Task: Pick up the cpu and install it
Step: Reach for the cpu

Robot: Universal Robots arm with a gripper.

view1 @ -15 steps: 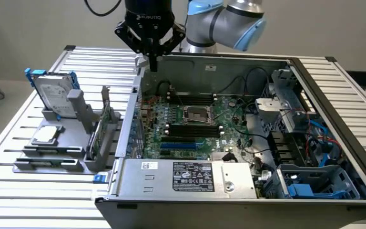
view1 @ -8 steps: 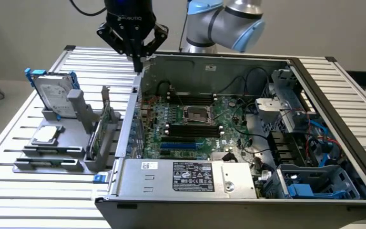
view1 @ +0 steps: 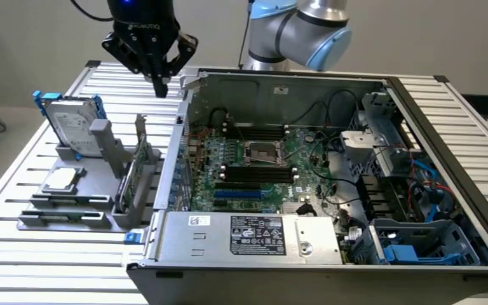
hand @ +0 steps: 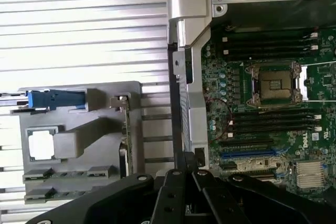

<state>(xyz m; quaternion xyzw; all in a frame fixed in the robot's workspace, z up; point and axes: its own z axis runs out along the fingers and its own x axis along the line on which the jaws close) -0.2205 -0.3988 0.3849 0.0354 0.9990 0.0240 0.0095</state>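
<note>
While the gripper [view1: 161,86] hangs shut and empty near the case [view1: 312,89] wall, the cpu [view1: 63,180] lies flat in the tray [view1: 66,220], well apart, lower and toward the exterior view's left

A hard drive [view1: 68,122] stands upright in a grey holder [view1: 61,219] on the slatted tabletop [view1: 23,257], beside an open case [view1: 286,95] with a power supply [view1: 253,236].

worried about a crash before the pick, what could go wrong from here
The gripper hangs shut, well apart from the cpu; lowered like that, it could press on the chip instead of straddling it.
The hard drive stands upright beside the cpu in the same holder; the gripper might clip it.
The socket sits deep inside the case, whose wall could be struck on the way in.
</note>
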